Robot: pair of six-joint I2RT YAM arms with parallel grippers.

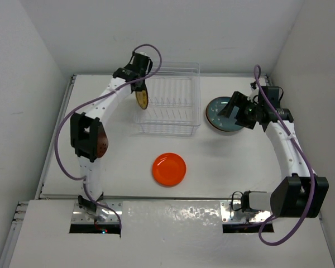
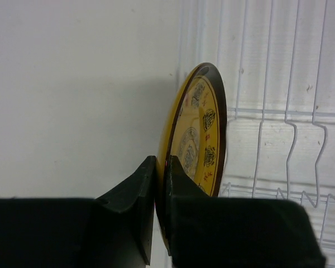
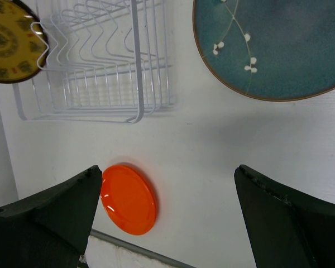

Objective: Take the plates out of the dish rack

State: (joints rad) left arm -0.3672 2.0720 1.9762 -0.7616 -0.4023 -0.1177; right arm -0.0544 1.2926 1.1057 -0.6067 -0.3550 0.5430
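Yellow plate (image 2: 196, 131): stood on edge at the rack's left end, its rim pinched by the left hand (image 2: 161, 184).
Rack (image 1: 173, 106): set at the desk's far middle; no other plate is seen in its slots.
Orange plate (image 1: 169, 169): laid flat on the desk (image 1: 123, 162), near of the rack.
Teal plate (image 1: 220, 114): laid flat just right of the rack, under the right hand (image 1: 238, 110).
Step in hand: the yellow plate should be lifted straight up, clear of the wires, before being swung aside.
Left hand: clamped on the yellow plate's rim.
Right hand: spread wide, nothing held.
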